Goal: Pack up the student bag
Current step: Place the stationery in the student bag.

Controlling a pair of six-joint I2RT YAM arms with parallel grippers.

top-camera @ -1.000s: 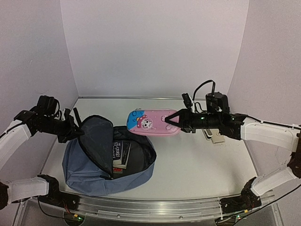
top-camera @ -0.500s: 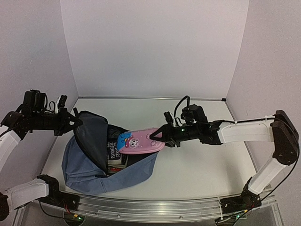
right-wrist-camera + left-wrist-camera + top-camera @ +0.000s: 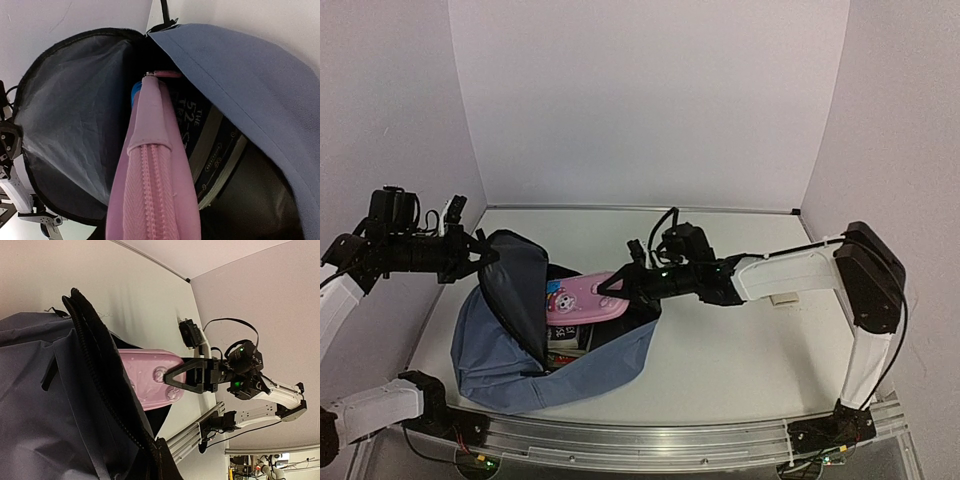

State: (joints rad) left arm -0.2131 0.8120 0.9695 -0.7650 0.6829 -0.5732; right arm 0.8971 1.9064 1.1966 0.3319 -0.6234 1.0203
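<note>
Just one student bag (image 3: 492,352), one pencil case (image 3: 576,300)

A pink zippered fabric pencil case (image 3: 156,192) pokes into the open slate-blue fabric backpack (image 3: 250,85), beside a dark book (image 3: 212,150) inside it.

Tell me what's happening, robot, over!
Left fingers shut on student bag flap. Right fingers grip pink pencil case, partly inside. Books underneath, nothing blocking.

A robotics lab test cell — a pale bench (image 3: 750,350) boxed in along its far and side edges by plain white panels (image 3: 650,100). An aluminium rail (image 3: 650,447) runs the bench's near edge, carrying two black-and-white robot arms (image 3: 790,275) with small green lights (image 3: 486,463) glowing at their bases.
</note>
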